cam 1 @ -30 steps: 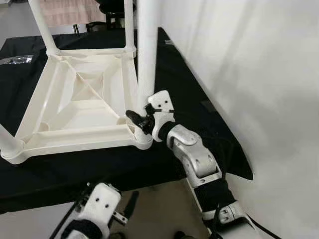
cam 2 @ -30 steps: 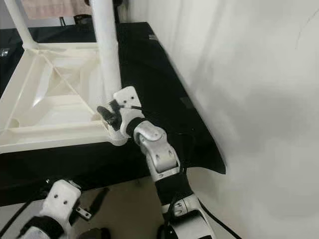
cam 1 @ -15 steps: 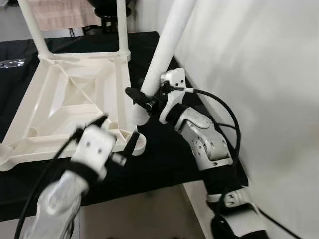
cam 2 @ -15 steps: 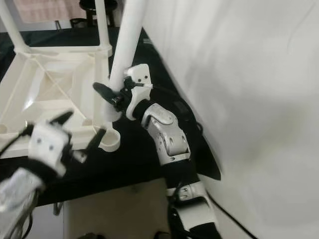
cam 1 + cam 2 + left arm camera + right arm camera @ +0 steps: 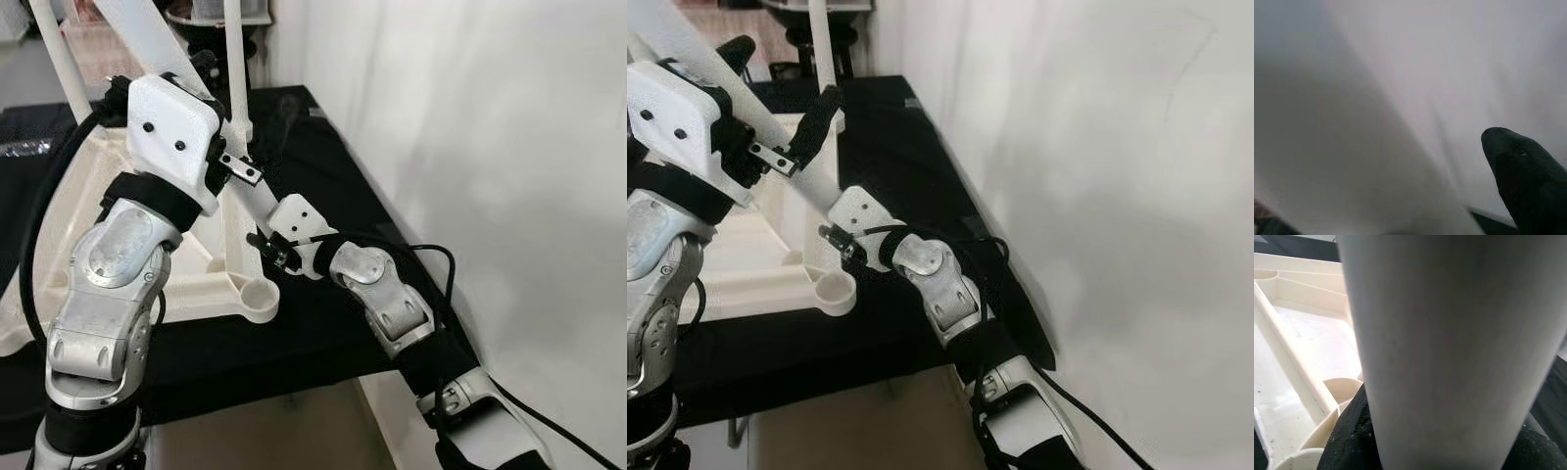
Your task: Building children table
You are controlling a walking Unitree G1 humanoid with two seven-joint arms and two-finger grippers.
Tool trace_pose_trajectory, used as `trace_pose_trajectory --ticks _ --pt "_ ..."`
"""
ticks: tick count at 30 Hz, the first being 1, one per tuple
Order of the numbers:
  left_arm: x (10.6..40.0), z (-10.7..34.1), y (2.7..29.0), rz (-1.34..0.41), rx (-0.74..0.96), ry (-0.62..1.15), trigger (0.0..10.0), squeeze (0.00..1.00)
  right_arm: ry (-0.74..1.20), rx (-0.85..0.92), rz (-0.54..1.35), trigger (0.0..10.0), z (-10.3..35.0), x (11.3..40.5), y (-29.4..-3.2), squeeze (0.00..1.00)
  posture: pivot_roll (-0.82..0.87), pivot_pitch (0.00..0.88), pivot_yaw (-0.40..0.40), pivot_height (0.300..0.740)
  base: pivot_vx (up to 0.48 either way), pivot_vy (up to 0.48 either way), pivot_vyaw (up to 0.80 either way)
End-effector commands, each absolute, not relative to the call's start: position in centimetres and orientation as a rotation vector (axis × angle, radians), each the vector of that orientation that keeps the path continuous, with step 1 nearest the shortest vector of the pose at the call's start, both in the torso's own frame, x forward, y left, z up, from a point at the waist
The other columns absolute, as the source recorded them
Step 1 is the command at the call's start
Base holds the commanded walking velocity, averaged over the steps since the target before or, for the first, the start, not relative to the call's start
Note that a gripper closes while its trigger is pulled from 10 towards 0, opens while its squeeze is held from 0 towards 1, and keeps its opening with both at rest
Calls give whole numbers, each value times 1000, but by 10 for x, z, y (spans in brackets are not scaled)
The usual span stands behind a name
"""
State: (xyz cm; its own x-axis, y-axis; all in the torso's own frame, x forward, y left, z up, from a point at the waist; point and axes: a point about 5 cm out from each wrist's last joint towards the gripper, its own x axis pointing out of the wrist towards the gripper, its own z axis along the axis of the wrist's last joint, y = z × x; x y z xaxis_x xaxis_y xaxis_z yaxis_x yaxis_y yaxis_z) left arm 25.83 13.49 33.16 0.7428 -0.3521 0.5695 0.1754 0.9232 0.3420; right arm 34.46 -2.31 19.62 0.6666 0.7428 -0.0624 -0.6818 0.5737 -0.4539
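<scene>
The white tabletop (image 5: 220, 289) lies upside down on a table covered with black cloth (image 5: 323, 323), beside a white wall (image 5: 470, 147). A loose white leg (image 5: 774, 191) slants across the tabletop's near right corner, above the empty corner socket (image 5: 835, 292). The right end effector (image 5: 266, 250) is clenched on the leg's lower end. The left end effector (image 5: 784, 103) straddles the leg higher up, one black finger (image 5: 818, 113) on each side; whether it grips cannot be told. Two fitted legs (image 5: 235, 69) stand upright at the far corners.
</scene>
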Motion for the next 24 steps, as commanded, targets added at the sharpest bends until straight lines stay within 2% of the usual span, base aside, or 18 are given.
trace_pose_trajectory --ticks 1,5,8,11,14,18,19,20,21,22,24 --pt "262 333 136 -274 245 -669 0 0 -165 -466 858 10000 196 341 -18 0 40 0 -37 740 0 0 0" --pt "268 330 132 -330 135 -643 0 0 -186 -488 810 10000 197 348 -23 0 32 0 -34 740 0 0 0" --pt "268 330 132 -330 135 -643 0 0 -186 -488 810 10000 197 348 -23 0 32 0 -34 740 0 0 0" --pt "266 332 128 -419 76 -648 0 0 -187 -484 780 10000 198 353 -27 0 30 0 -30 740 0 0 0" --pt "259 333 123 -621 33 -636 0 0 -196 -453 762 10000 203 356 -30 0 30 0 -22 740 0 0 0" --pt "258 332 123 -671 31 -626 0 0 -197 -440 765 10000 204 357 -29 0 30 0 -20 740 0 0 0" --pt "254 332 123 -790 45 -608 0 0 -199 -385 819 10000 207 355 -27 1000 30 0 -16 740 0 0 0" --pt "250 333 123 -924 76 -586 0 0 -217 -337 924 10000 211 349 -22 1000 31 0 -14 740 0 0 0" --pt "250 333 123 -924 76 -586 0 0 -217 -337 924 10000 211 349 -22 1000 31 0 -14 740 0 0 0" --pt "247 333 124 -1013 95 -570 0 0 -235 -307 998 10000 214 345 -19 1000 30 0 -13 740 0 0 0" --pt "233 331 124 -1256 144 -508 0 0 -260 -310 1222 10000 215 330 -16 1000 30 0 -11 740 0 0 0"
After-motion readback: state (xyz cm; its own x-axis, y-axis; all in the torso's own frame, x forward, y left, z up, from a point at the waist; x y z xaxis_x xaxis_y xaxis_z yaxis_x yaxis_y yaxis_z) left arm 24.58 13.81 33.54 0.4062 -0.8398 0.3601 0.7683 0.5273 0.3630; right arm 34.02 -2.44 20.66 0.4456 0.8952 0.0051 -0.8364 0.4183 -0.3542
